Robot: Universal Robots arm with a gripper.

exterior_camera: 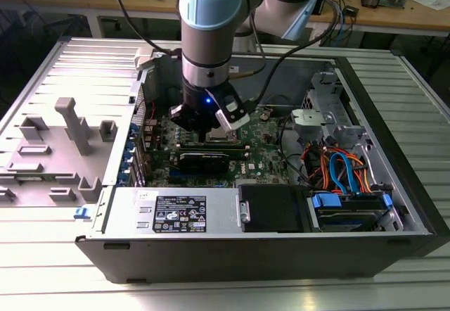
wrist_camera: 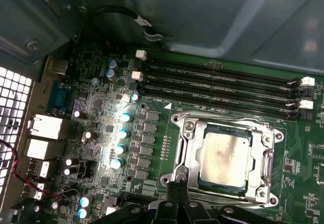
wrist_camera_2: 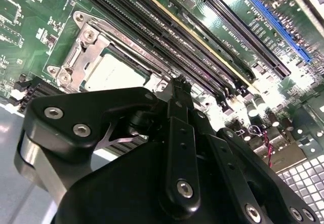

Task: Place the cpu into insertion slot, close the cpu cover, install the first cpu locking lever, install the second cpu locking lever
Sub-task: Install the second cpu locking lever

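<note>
Jaws pressed together and holding nothing, the gripper [wrist_camera_2: 180, 89] hangs low over the motherboard [wrist_camera: 116, 133] inside an open computer case [exterior_camera: 394, 177]. In the first wrist view its tip [wrist_camera: 177, 189] sits just beside the socket's near edge at lower centre. The cpu [wrist_camera: 224, 158] lies beyond the tip, seated in the slot [wrist_camera: 185, 150] with the cover [wrist_camera: 263, 155] down around it. Memory slots [wrist_camera: 217, 84] run parallel further out. Board print is too small to make out.
</note>
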